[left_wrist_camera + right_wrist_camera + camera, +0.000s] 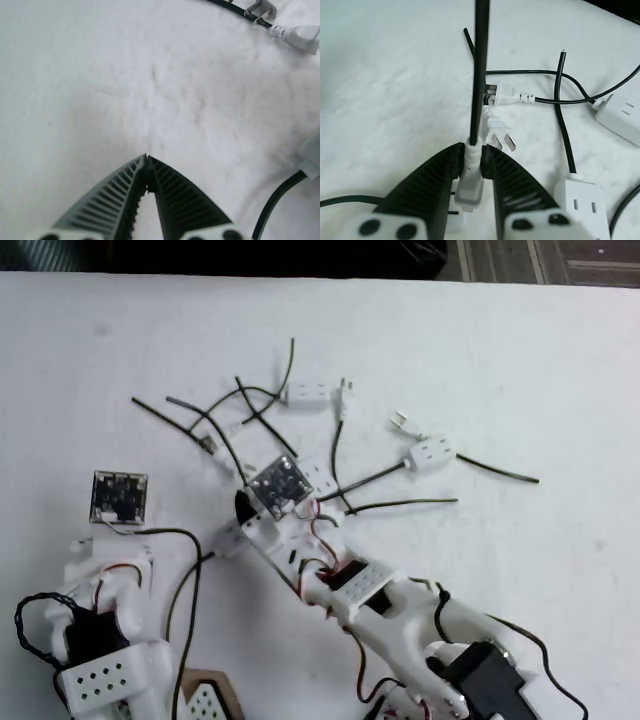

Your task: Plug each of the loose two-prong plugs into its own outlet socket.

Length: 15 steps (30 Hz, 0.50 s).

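My right gripper (473, 148) is shut on a white plug (469, 184) whose black cord (479, 75) runs straight away from the fingers. Two loose white plugs (502, 93) (498, 131) lie just beyond it, and outlet sockets (581, 207) (620, 111) lie off to one side. From above, that arm sits at the table's middle (243, 512), with sockets (306, 394) (431, 454) and a plug (400, 422) farther back. My left gripper (146, 159) is shut on nothing, low over bare table. A loose plug (295, 35) lies ahead of it.
Black cords (200, 420) criss-cross the table's centre. The left arm (100, 640) stays at the near left corner. A socket's edge (312, 155) and its cord (275, 200) lie close beside the left gripper. The table's far edge (320, 278) meets a dark floor.
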Available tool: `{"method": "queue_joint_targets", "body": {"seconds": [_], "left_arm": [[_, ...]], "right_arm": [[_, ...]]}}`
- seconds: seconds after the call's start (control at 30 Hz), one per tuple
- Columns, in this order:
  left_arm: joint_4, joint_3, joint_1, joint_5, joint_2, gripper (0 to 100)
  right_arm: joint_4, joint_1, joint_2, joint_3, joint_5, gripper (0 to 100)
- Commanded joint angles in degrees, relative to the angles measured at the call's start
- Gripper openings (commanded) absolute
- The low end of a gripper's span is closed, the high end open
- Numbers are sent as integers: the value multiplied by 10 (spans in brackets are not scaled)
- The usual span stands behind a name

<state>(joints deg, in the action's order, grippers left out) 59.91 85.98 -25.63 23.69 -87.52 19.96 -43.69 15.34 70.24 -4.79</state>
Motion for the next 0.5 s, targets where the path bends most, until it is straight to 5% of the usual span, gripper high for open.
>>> {"method": "queue_joint_targets", "body": {"seconds": [0.0, 0.47], "left_arm": [[-8, -12, 3, -6, -5, 27], [-9, -12, 1, -6, -5, 27]], "right_arm": [[-2, -16, 23, -9, 4, 16], [-3, -25, 22, -8, 18, 16]]}}
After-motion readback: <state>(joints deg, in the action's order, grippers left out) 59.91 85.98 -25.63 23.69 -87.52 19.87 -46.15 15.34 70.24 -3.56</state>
